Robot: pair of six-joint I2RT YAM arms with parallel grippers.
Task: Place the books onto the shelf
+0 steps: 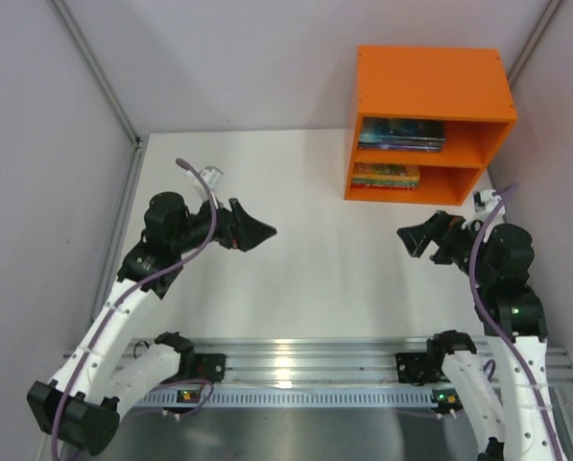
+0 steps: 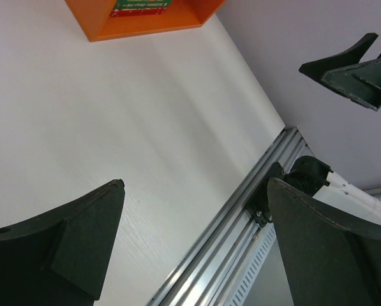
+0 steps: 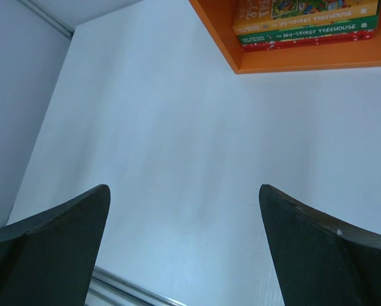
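**Inspector A:** We find the left gripper (image 1: 262, 230) released and empty over the left half of the white table (image 1: 305, 192). The right gripper (image 1: 409, 237) is likewise spread, holding nothing, near the right edge.

**Inspector B:** And the books?

**Inspector A:** The bright orange wooden shelf (image 1: 430, 86) stands at the far right corner. It holds dark blue and teal paperbacks (image 1: 401, 134) above, and orange, green and red paperbacks (image 1: 386, 176) below. We judge stowing complete. We advise drawing both arms straight back, clear of the shelf front.
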